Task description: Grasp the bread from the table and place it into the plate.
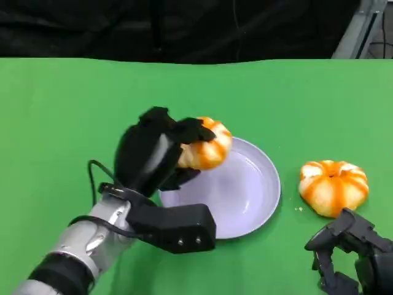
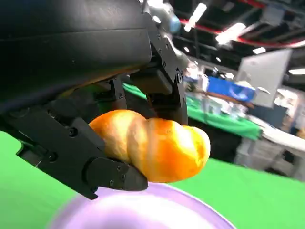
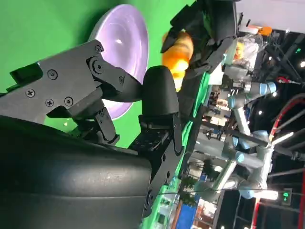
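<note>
we hold the bread (image 1: 206, 147) pinched in our left hand (image 1: 153, 157) above the plate (image 1: 245, 203)'s far-left rim. placing step, we judge: next, lower and release. our right hand (image 1: 347, 252) rests empty, fingers apart.

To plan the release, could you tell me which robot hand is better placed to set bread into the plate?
Left. The left robot hand already holds a bread over the plate; the right robot hand holds nothing.
</note>
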